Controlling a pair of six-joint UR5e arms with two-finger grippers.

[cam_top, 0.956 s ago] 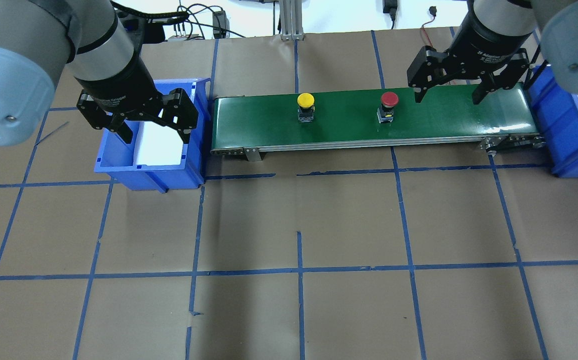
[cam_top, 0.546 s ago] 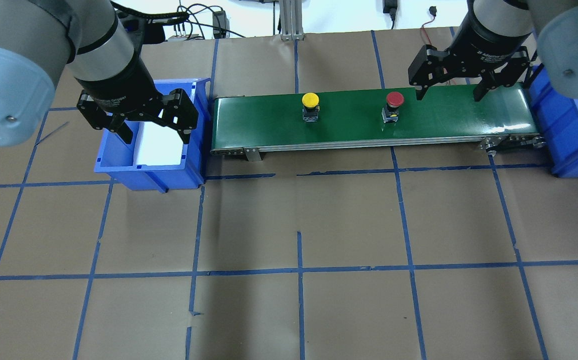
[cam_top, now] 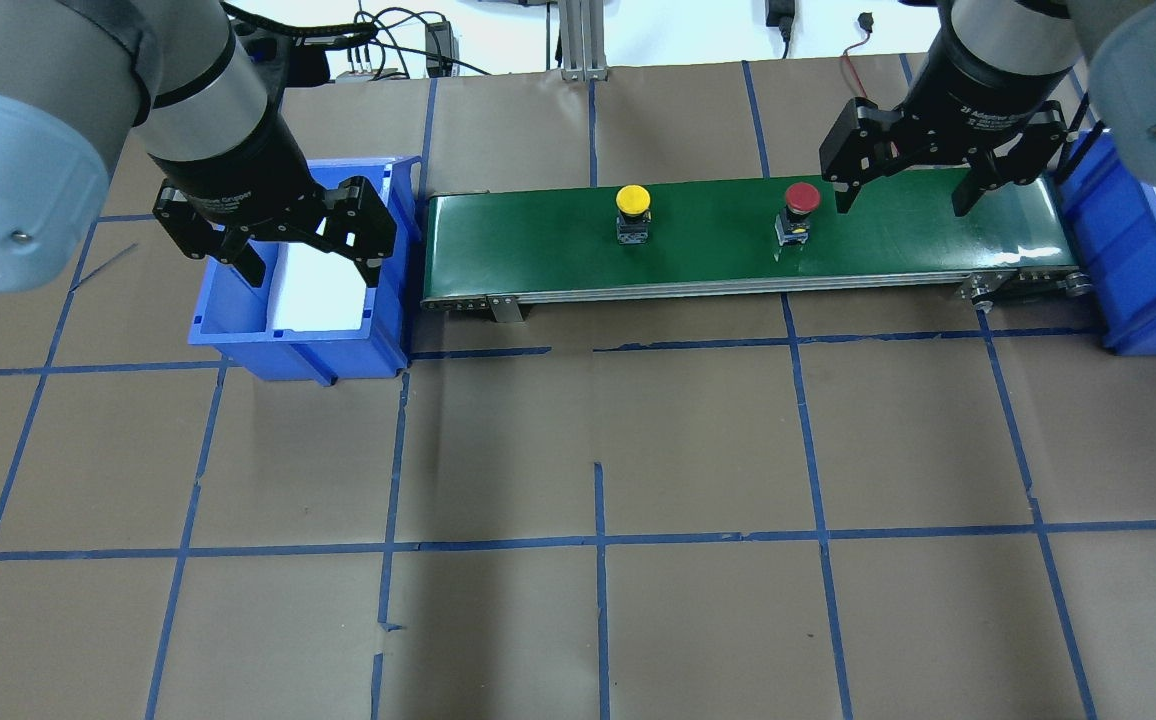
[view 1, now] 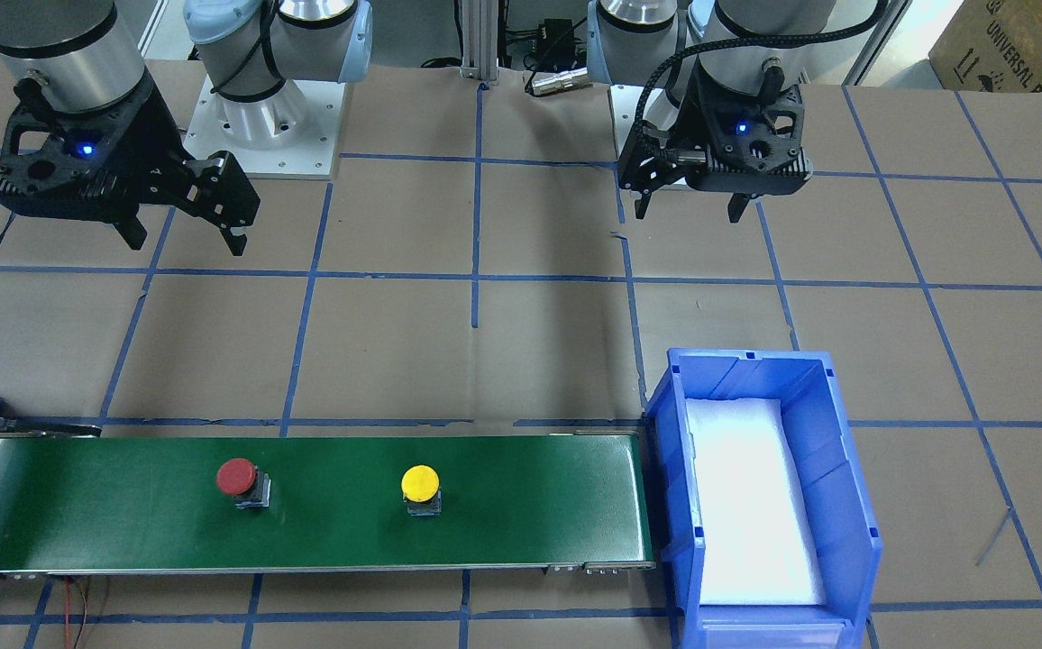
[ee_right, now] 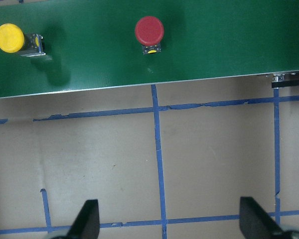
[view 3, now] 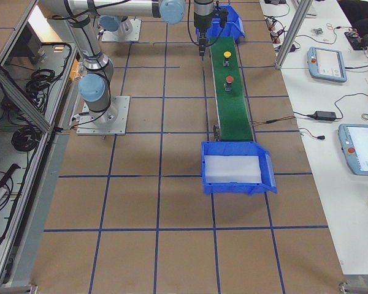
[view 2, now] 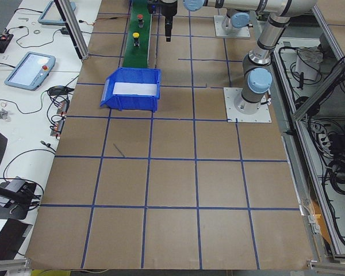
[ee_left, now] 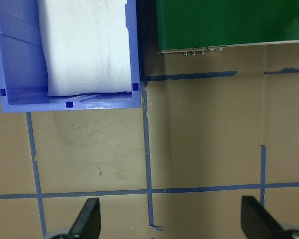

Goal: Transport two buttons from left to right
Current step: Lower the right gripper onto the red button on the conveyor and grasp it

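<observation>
The yellow-capped button point(cam_top: 633, 201) and the red-capped button point(cam_top: 801, 197) stand upright on the green conveyor belt point(cam_top: 708, 255), yellow near the middle and red further right. Both also show in the right wrist view, yellow point(ee_right: 9, 38) and red point(ee_right: 149, 30). My right gripper point(cam_top: 902, 207) is open and empty, above the table in front of the belt's right part, just right of the red button. My left gripper point(cam_top: 314, 275) is open and empty, above the table in front of the belt's left end.
The left bin has a white foam pad point(cam_top: 316, 290) inside. A second blue bin point(cam_top: 1128, 270) stands at the belt's right end. Brown paper with blue tape lines point(cam_top: 598, 540) covers the table in front of the belt. Cables lie behind the belt.
Both buttons have moved to the right along the belt. My right gripper has shifted slightly to the right, still open. My left gripper has not moved.
</observation>
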